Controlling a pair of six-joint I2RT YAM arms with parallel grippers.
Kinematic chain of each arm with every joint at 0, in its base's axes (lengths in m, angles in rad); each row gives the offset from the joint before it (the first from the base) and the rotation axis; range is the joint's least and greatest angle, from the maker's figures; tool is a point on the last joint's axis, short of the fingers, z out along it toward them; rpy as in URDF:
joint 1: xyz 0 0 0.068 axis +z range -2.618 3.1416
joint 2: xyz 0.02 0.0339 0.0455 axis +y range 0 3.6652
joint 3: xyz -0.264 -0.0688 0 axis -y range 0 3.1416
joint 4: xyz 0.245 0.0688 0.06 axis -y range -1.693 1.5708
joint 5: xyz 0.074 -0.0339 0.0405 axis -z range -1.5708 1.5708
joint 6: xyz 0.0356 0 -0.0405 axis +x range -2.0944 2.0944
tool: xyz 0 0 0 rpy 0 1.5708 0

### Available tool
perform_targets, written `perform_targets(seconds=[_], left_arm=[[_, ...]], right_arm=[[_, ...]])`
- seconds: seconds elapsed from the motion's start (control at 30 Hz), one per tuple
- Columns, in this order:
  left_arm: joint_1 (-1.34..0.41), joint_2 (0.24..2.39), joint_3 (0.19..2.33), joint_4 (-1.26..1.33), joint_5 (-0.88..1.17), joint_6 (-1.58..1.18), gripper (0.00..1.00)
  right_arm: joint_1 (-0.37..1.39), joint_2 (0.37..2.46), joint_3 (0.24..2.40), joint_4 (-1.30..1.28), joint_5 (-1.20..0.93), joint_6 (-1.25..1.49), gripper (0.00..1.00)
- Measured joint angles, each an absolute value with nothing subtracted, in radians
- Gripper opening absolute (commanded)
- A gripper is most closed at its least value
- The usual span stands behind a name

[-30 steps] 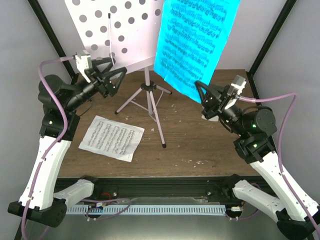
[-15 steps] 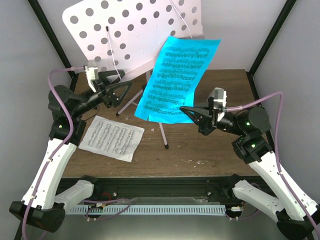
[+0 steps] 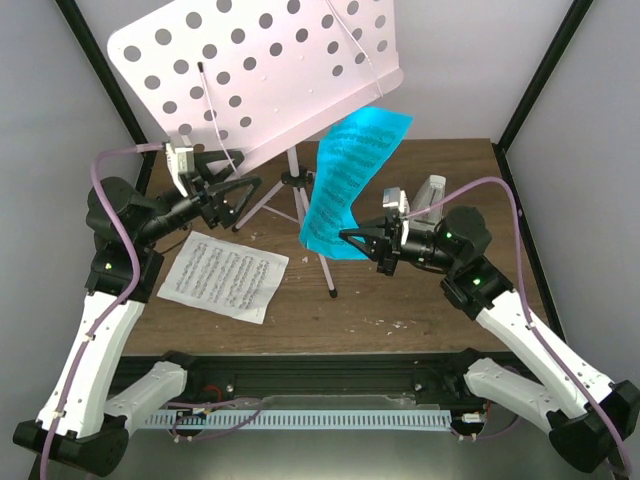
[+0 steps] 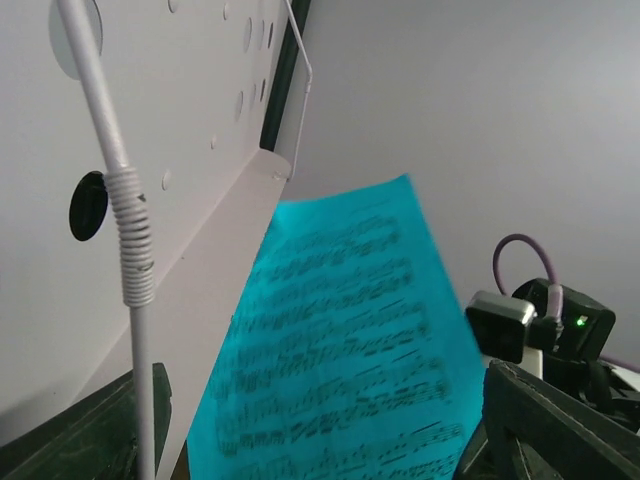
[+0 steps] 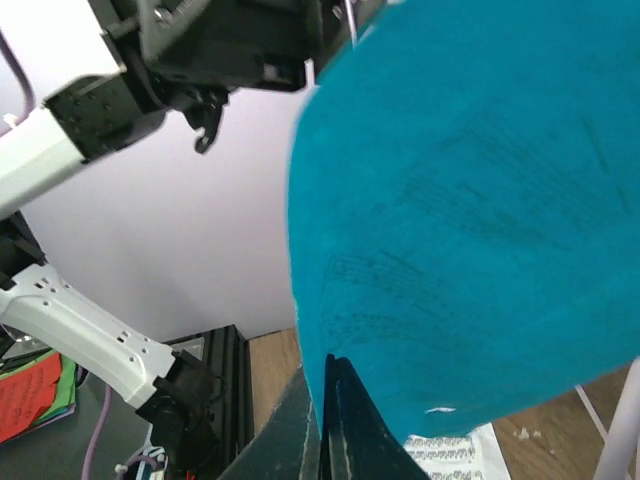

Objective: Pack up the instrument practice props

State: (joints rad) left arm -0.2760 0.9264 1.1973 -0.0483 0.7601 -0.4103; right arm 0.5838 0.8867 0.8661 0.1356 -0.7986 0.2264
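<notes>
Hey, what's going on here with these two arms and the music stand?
The right tool is shut on the lower edge of the teal sheet music, holding it up in the air in front of the pale music stand. The left tool is open and empty, hovering by the lower left corner of the stand's perforated desk. A white sheet of music lies flat on the table near the left arm.

The stand (image 3: 310,90) ran past the overhead view's top edge. The sheet (image 3: 350,170) hid one leg, its print blurred at the left wrist.
</notes>
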Motion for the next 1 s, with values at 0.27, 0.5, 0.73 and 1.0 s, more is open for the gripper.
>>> perform_targets(seconds=[0.27, 0.5, 0.73, 1.0], left_arm=[[-0.28, 0.98, 1.274, -0.1, 0.76, -0.39, 0.87], [-0.284, 1.054, 1.392, -0.188, 0.745, -0.368, 0.88], [-0.289, 1.048, 1.481, -0.339, 0.646, -0.29, 0.93], [-0.29, 1.02, 1.538, -0.478, 0.476, -0.21, 0.94]], right_arm=[[0.584, 0.908, 0.85, 0.134, -0.775, 0.241, 0.01], [0.584, 0.899, 0.828, 0.145, -0.744, 0.248, 0.01], [0.584, 0.881, 0.801, 0.145, -0.706, 0.249, 0.01], [0.584, 0.875, 0.801, 0.147, -0.68, 0.251, 0.01]])
